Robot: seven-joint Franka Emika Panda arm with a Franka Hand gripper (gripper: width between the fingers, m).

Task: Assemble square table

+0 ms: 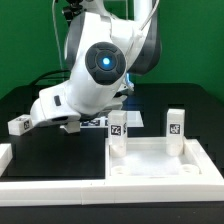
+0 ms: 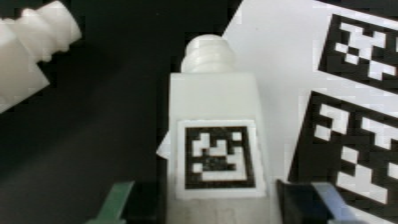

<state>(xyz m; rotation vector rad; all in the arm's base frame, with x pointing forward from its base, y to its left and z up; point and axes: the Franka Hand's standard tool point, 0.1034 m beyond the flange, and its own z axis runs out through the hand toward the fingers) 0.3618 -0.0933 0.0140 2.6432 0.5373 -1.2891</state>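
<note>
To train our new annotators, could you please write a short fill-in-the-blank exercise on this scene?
1. ___ legs stand upright on the square table top.
2. In the wrist view, a tagged leg lies ___ the end effector's fingers.
3. The wall behind the arm is ___.
Missing words: two; between; green.

No letters, numbers or brand names can be read; the only signs are coded black-and-white square tags [image 2: 217,155], one on the leg [image 2: 215,95] in the wrist view, one on each of two upright legs [image 1: 118,131] [image 1: 174,127], one on the leg lying at the left, and larger ones on the marker board [image 2: 285,50].
</note>
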